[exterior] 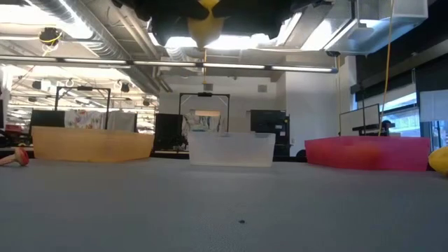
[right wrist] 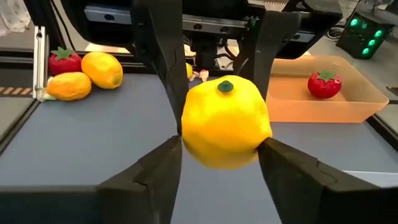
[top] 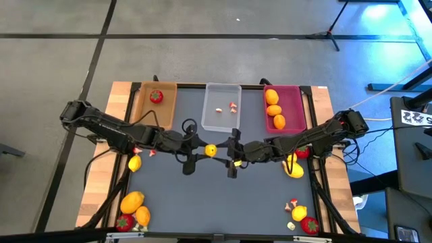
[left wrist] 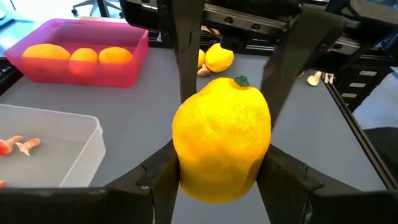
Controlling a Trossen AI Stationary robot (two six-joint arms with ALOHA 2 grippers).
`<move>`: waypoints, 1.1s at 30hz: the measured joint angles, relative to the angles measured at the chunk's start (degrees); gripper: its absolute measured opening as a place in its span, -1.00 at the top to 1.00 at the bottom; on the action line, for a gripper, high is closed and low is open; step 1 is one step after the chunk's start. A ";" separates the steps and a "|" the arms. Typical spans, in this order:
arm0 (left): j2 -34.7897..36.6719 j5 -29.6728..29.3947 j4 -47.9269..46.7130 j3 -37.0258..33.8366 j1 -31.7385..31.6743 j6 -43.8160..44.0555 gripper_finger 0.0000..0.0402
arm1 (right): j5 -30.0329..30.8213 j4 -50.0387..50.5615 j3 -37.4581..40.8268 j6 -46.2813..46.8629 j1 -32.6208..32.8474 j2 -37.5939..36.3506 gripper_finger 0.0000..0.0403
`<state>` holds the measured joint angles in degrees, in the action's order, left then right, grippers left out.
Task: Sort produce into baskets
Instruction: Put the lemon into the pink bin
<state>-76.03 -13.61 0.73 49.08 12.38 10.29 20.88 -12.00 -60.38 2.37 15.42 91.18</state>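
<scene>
Two claws meet over the middle of the dark desk (top: 202, 202), both pinching one yellow lemon (top: 210, 150): the left claw (top: 202, 150) from one side, the right claw (top: 228, 152) from the other. Open desk lies in front of them; loose fruit sits only near the corners and side edges. Behind them three baskets line the far edge: the tan basket (top: 143, 108) with a tomato (top: 156, 96), the clear basket (top: 210, 121) with small mushroom bits (top: 233, 106), and the pink basket (top: 295, 108) with orange fruits (top: 273, 109). The wrist views best show the fingers (left wrist: 283, 177) pressed on the lemon's sides. From table height the lemon hangs at the top edge, cut off, with both claws dark and hard to make out.
</scene>
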 joint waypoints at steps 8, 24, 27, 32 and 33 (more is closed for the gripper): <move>-0.04 -0.55 0.17 0.00 -0.07 -0.23 0.09 | 1.35 -0.56 0.00 1.68 -0.04 0.04 -0.50; -0.22 0.74 0.98 0.00 0.07 -2.04 0.09 | -2.51 -3.81 -0.26 0.22 -2.28 0.00 -0.22; -0.26 0.39 1.26 0.00 0.26 -2.70 0.09 | -5.32 -3.40 -0.26 0.56 -2.93 -0.07 -0.06; -0.26 0.20 1.14 0.00 0.28 -2.57 0.09 | -7.97 -2.26 -0.28 0.47 -3.19 -0.15 0.29; -0.26 0.20 1.16 -0.02 0.28 -2.64 0.09 | -7.95 -2.01 -0.31 0.44 -3.17 -0.15 0.35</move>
<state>-76.29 -13.41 1.89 49.06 12.67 7.65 12.93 -14.01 -60.69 2.81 12.25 91.02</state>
